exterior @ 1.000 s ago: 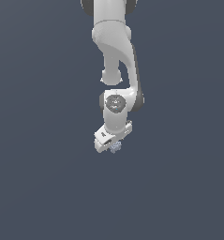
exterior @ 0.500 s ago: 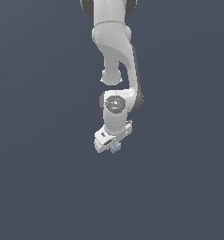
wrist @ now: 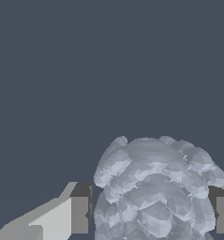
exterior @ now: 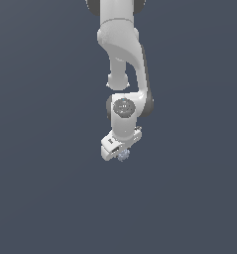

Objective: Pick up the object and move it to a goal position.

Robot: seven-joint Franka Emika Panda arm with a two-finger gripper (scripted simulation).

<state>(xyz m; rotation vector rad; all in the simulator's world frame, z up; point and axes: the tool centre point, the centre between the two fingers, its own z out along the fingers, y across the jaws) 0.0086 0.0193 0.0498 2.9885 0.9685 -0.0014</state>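
Observation:
The object [exterior: 123,156] is a tiny pale grey-blue bumpy lump under the hand of the white arm in the exterior view. In the wrist view the object [wrist: 155,187] looms large and jagged, sitting between the two dark finger pads [wrist: 79,214]. My gripper [exterior: 121,155] points down, its fingers pressed against both sides of the lump, so it is shut on it. The gripper [wrist: 151,215] shows only its fingertips in the wrist view, and the lump's lower part is cut off by the frame edge.
A plain dark grey-blue ground [exterior: 50,198] fills both views. The arm's upper links [exterior: 122,54] rise toward the exterior view's top. Nothing else shows.
The hand with the lump has shifted very slightly toward the exterior view's right; the grip looks unchanged.

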